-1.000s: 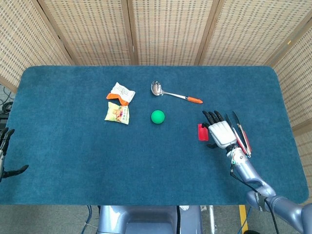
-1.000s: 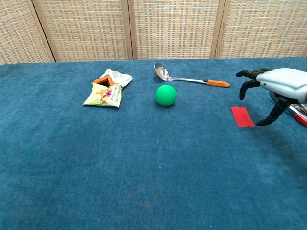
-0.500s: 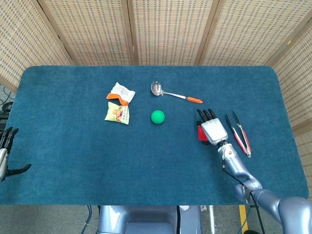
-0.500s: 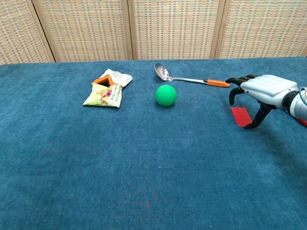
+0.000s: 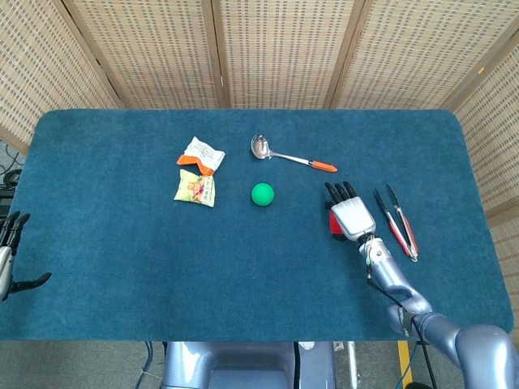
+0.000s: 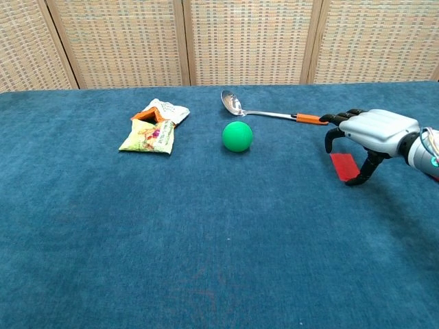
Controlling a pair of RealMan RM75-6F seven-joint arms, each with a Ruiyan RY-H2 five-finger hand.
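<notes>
Right robot hand (image 6: 367,133): shifted toward nine o'clock over the last second, now poised above the red card (image 6: 345,166), fingers spread, holding nothing. Card flat on worktop (image 6: 206,240), ungrasped. Left robot hand (image 5: 10,255): idle, open.

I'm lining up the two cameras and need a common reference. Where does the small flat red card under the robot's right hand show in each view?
Head view: the small flat red card peeks out at the left edge of the right hand, right of centre.
Chest view: the card lies at the right, beneath the hand's curled fingers.
Shared landmark: the green ball, left of the card in both views.
</notes>
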